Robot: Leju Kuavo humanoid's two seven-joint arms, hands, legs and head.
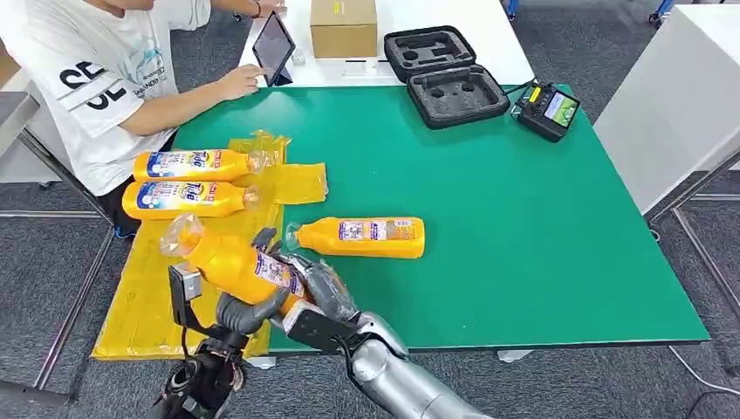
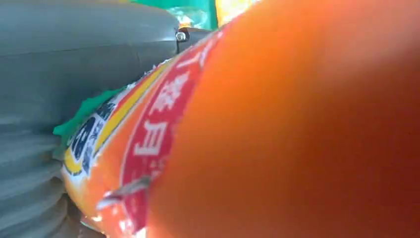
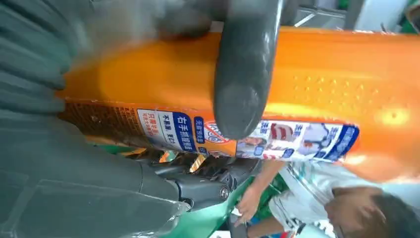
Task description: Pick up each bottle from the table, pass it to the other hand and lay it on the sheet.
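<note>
An orange bottle point(image 1: 231, 259) hangs tilted over the near edge of the yellow sheet point(image 1: 144, 305), its clear cap end pointing up and left. My left hand point(image 1: 246, 312) grips it from below and my right hand point(image 1: 316, 286) grips its base end. The left wrist view has the bottle point(image 2: 277, 124) pressed close against the left hand point(image 2: 74, 64). In the right wrist view my thumb point(image 3: 245, 74) lies across the bottle point(image 3: 322, 84). Two orange bottles point(image 1: 196, 163) point(image 1: 188, 199) lie side by side on the sheet. Another bottle point(image 1: 362, 237) lies on the green table point(image 1: 524, 218).
A seated person point(image 1: 105, 78) at the far left touches a tablet point(image 1: 273, 48). At the back stand a cardboard box point(image 1: 343, 26), an open black foam case point(image 1: 445, 74) and a black device point(image 1: 547, 109). A white table point(image 1: 681, 96) stands to the right.
</note>
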